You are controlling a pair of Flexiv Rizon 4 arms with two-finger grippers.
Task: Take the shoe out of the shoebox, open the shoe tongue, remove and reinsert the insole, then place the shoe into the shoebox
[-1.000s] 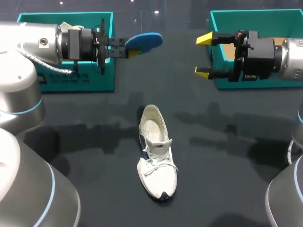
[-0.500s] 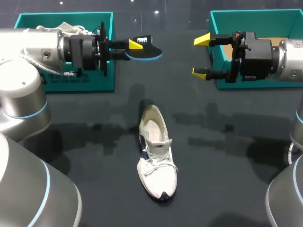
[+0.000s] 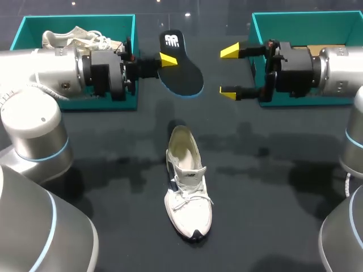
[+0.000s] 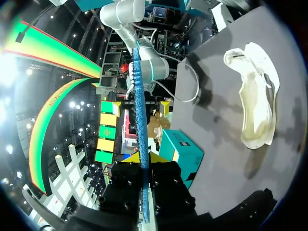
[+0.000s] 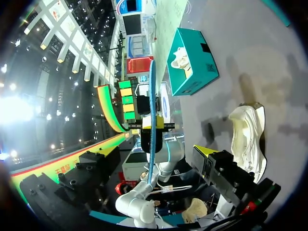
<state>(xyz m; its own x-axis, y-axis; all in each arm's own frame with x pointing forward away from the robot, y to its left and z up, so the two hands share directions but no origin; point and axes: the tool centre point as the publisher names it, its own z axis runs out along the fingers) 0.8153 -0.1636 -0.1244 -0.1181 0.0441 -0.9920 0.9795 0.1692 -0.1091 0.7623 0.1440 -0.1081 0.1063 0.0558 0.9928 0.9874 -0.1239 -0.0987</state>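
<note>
The left pincer point(image 3: 166, 61) is clamped on one side edge of the dark, blue-edged insole point(image 3: 184, 76), holding it in the air above the counter point(image 3: 272, 187) between the two teal boxes. The right pincer point(image 3: 229, 71) faces it from just beside the insole's far edge, its yellow-tipped fingers spread wide with nothing between them. The white shoe point(image 3: 188, 192) lies on its sole in the middle of the counter, well apart from the left shoebox point(image 3: 79, 22), which holds a second shoe point(image 3: 74, 38), and the right shoebox point(image 3: 306, 22).
</note>
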